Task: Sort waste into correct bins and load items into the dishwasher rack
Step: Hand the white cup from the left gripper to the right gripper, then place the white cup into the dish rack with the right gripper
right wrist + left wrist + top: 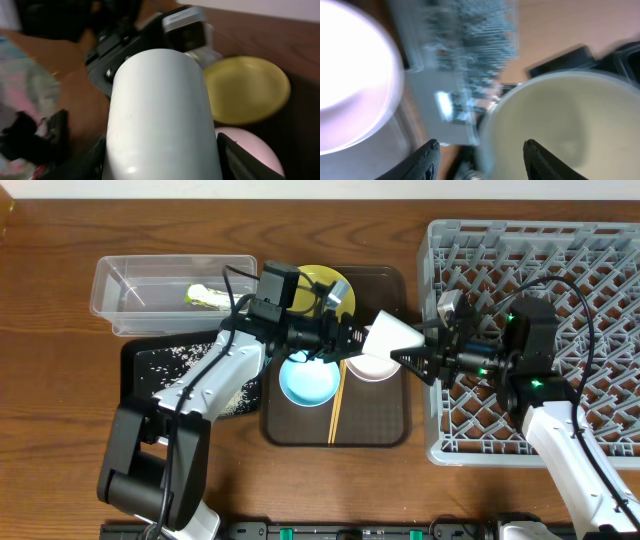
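Observation:
The small white cup (395,335) hangs on its side above the brown tray, between both grippers. My right gripper (415,360) is shut on its body; in the right wrist view the cup (160,115) fills the gap between the fingers (165,160). My left gripper (352,338) is at the cup's mouth with its jaws (480,157) spread, one finger outside and one inside the rim (560,125). The yellow plate (318,278), light-blue bowl (308,378), white-pinkish bowl (370,367) and chopsticks (337,405) lie on the tray. The wrapper (208,296) lies in the clear tub (130,280). Rice (175,360) lies on the black tray (140,355).
The grey dishwasher rack (560,260) fills the right side, and my right arm reaches out from over it. The dark-brown serving tray (385,430) sits at the centre. The left arm crosses over the black tray. The left wrist view is blurred.

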Controlling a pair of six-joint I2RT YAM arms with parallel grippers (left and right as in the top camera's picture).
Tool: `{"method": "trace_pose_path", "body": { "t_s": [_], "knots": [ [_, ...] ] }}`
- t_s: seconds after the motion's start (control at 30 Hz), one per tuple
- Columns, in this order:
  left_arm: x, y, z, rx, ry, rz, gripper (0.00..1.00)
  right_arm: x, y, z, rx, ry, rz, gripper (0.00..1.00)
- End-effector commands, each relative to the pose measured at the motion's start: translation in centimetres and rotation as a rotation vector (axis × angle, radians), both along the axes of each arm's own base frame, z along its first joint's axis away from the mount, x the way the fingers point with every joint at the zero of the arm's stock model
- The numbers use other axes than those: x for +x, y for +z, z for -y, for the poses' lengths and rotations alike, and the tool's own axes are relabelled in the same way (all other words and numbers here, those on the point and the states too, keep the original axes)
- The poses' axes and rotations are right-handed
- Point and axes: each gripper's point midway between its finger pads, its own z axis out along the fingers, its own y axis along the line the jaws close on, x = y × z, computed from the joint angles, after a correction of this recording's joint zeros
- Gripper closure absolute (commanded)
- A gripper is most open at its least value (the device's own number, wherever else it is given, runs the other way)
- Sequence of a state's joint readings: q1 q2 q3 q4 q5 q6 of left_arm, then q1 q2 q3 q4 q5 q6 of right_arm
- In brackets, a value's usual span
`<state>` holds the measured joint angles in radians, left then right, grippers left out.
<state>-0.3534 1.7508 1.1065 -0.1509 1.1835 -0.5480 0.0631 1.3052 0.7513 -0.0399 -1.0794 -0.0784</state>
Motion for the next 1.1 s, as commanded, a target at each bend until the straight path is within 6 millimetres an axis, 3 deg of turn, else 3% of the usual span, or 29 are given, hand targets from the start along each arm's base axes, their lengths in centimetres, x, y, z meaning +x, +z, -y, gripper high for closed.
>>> {"method": "trace_pose_path", "body": {
  "t_s": [0.0,0.1,0.2,0.33,0.6,0.87,1.07],
  "knots": [
    [3.0,-4.0,-2.9,0.272,0.120,0.191,0.43,1.8,-0.7,1.2,-0.079,-0.141,-0.022,0.68],
    [2.9,-5.0,-5.3,0.413,0.148,0.222,0.42,2.5,-1.3,2.6,-0.144,-0.233,-0.068,0.75],
    [2.7,-4.5,-7.8,0.532,0.179,0.270,0.42,3.1,-1.5,4.7,-0.242,-0.349,-0.135,0.98],
    [2.2,-2.4,-10.9,0.663,0.258,0.328,0.42,3.7,-0.1,7.6,-0.386,-0.499,-0.197,0.99],
    [1.1,0.8,-13.8,0.766,0.351,0.404,0.42,4.7,4.6,11.9,-0.549,-0.708,-0.169,0.99],
    [0.9,0.5,-15.2,0.840,0.375,0.397,0.41,6.6,5.1,15.0,-0.714,-0.810,-0.266,0.99],
    [0.6,0.3,-15.2,0.846,0.369,0.386,0.42,9.1,4.1,17.6,-0.750,-0.873,-0.380,0.99]
  ]
}}
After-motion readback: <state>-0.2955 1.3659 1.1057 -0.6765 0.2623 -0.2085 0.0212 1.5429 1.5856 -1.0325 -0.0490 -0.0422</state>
